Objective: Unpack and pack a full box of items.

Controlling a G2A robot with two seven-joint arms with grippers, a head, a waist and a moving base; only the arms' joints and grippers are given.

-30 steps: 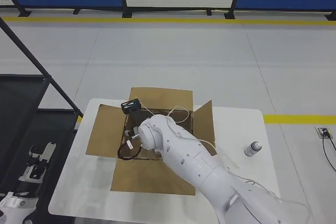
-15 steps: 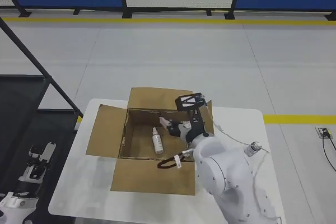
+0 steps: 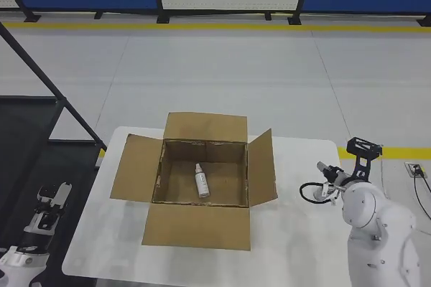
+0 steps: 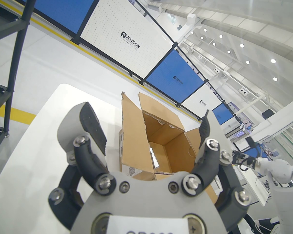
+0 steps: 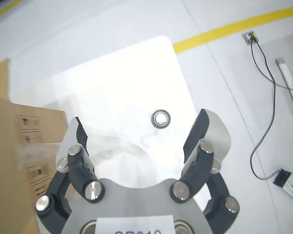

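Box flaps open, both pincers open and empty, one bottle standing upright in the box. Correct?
Not upright: the top view shows the bottle lying on its side on the floor of the box. The rest holds: flaps open, left pincer and right pincer open and empty.

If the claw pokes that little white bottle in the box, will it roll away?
Probably, a bit: the bottle is round and lies on its side on the box floor, so it could roll sideways until a wall stops it. It looks small and slim, so likely light and easy to lift.
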